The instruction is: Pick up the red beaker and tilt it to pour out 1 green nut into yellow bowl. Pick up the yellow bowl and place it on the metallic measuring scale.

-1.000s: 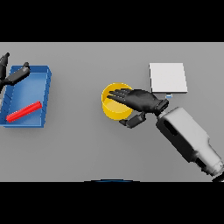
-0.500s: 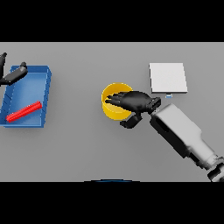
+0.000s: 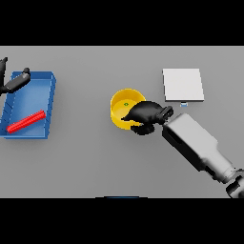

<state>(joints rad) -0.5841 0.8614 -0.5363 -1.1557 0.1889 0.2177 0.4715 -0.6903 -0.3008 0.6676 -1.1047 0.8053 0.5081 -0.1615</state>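
Note:
The yellow bowl [image 3: 123,105] sits mid-table with one green nut [image 3: 126,104] inside it. My right hand [image 3: 145,115] is at the bowl's right rim, fingers curled over the edge and thumb below it, gripping the wall. The metallic measuring scale [image 3: 183,84] lies flat just behind and to the right of that hand. The red beaker [image 3: 25,121] lies on its side in the blue tray [image 3: 47,109] at the left. My left hand [image 3: 13,83] shows at the far left edge above the tray, fingers loose and holding nothing.
The blue tray occupies the left side of the table. A small pale marker [image 3: 184,104] sits at the front edge of the scale, close to my right forearm [image 3: 195,145], which crosses the right part of the table.
My right hand has closed further over the bowl's right rim and the forearm has swung in slightly. The left hand has drifted a little toward the left edge.

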